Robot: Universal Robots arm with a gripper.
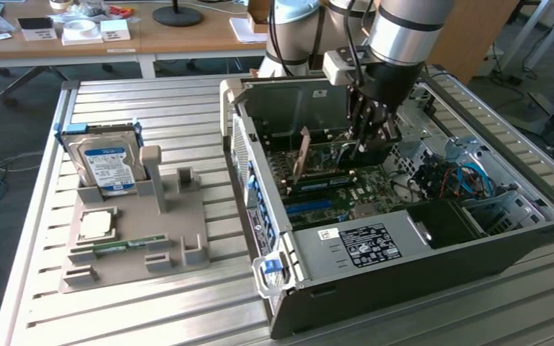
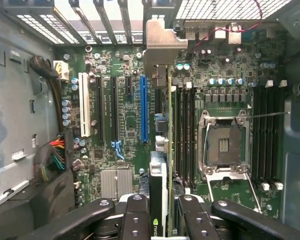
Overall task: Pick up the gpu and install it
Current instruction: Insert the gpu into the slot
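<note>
- Wrist view shows the jaws clamped narrow on the gpu [image 2: 159,195], with the gripper [image 2: 162,212] holding its near end low inside the computer case [image 1: 383,249] on the counter [image 1: 161,310].
- The card stands on edge over the motherboard [image 2: 125,125], just beside the blue slot [image 2: 144,107]. I cannot tell whether it is seated.
- My worry: if its edge sits off the slot, pressing could scrape the board or bend contacts, and the bracket [image 2: 162,42] could catch the rear frame.
- Its long axis runs from the jaws to the case's rear openings, bracket end leading.
</note>
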